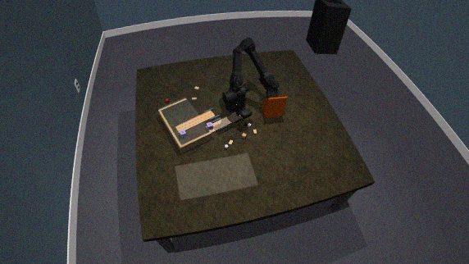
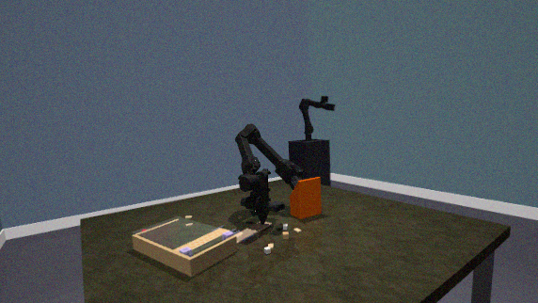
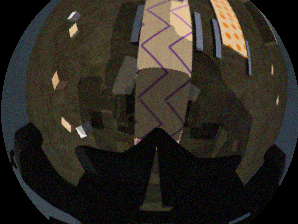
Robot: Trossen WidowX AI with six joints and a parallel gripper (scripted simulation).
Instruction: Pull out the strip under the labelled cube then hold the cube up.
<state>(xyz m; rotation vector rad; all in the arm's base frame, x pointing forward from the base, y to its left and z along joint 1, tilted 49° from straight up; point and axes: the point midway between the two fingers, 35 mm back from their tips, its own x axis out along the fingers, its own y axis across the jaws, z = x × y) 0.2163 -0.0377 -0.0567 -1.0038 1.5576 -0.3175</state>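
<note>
A zigzag strip (image 1: pixel 225 122) (image 2: pixel 245 234) (image 3: pixel 159 56) sticks out of the open side of the shallow wooden tray (image 1: pixel 168 126) (image 2: pixel 162 255). Its outer end reaches under my gripper (image 1: pixel 239 115) (image 2: pixel 263 222) (image 3: pixel 157 142). The gripper points down, shut, with its tips at or just above that end; contact is hard to tell. A lilac cube (image 1: pixel 210 125) (image 2: pixel 228 233) is near the tray's open side, in line with the zigzag strip. Another lilac cube (image 1: pixel 183 132) (image 2: pixel 186 250) is near the far corner. No label is readable. An orange-dotted strip (image 1: pixel 194 120) (image 3: pixel 231 31) lies alongside in the tray.
Short dark guide rails (image 3: pixel 198 32) flank the strips at the tray's open side. Several small pale blocks, one of them a white block (image 1: pixel 226 146) (image 2: pixel 267 250), lie beside the strip. An orange panel (image 1: pixel 275 107) (image 2: pixel 306 199) stands by the arm. A pale rectangle (image 1: pixel 215 176) marks the table.
</note>
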